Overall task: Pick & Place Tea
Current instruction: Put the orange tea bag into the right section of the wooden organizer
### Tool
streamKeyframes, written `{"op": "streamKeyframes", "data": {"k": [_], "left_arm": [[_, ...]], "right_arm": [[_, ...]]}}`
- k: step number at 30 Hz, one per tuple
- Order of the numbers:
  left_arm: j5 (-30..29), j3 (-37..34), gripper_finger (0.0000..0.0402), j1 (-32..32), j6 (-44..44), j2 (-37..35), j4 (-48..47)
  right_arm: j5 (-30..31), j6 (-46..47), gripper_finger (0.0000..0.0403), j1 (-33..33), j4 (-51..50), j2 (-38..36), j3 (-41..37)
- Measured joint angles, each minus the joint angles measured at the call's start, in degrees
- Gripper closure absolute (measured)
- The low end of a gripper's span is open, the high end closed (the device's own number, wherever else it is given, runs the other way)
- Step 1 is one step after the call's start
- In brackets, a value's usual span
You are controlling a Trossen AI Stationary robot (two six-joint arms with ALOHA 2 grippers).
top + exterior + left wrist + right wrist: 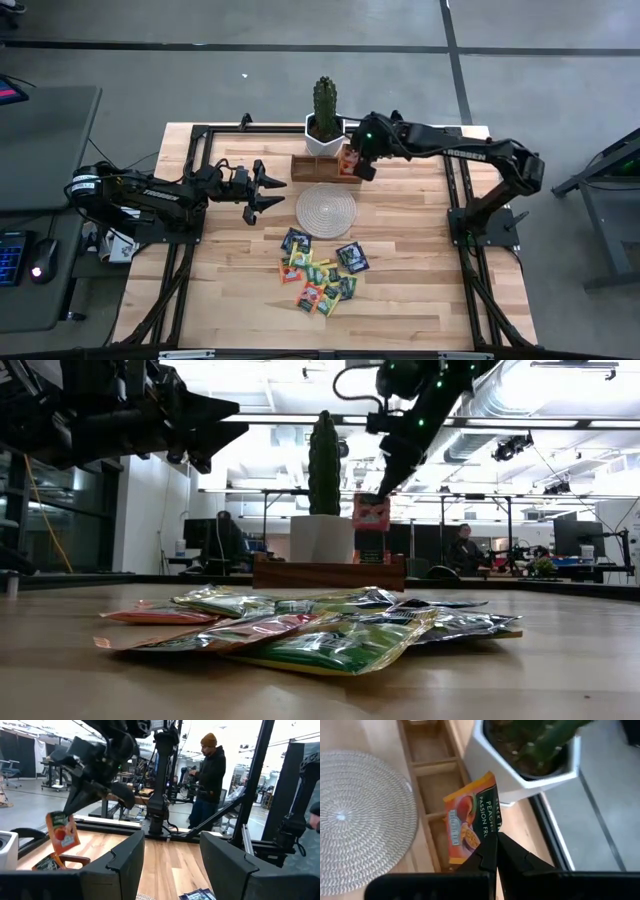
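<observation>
a: where's the sachet?

b: an orange tea sachet hangs pinched in the right gripper, directly over the wooden tray's end slot, long axis upright.

a: so straight down. the left arm?

b: the left gripper waits spread apart, beside the mat. most of the other sachets lie nearer the front edge.

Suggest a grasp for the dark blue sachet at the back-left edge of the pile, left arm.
Probably pinch the dark blue sachet by its free outer edge, coming from above on the mat side: it lies flat, and only that edge looks clear of the pile. The left gripper is open nearby.
</observation>
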Motion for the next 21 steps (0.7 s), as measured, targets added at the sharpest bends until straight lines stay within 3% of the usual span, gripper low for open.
{"op": "streamKeyframes", "data": {"k": [4, 21], "left_arm": [[0.29, 0.0, 0.0214, 0.0, -0.33, -0.02, -0.07], [0.74, -0.02, 0.0214, 0.0, -2.46, -0.02, -0.26]], "right_arm": [[-1.77, -2.64, 0.0403, -0.9, 0.24, 2.6, -0.02], [3.5, -8.9, 0.0403, -0.82, 3.45, 9.38, -0.09]]}}
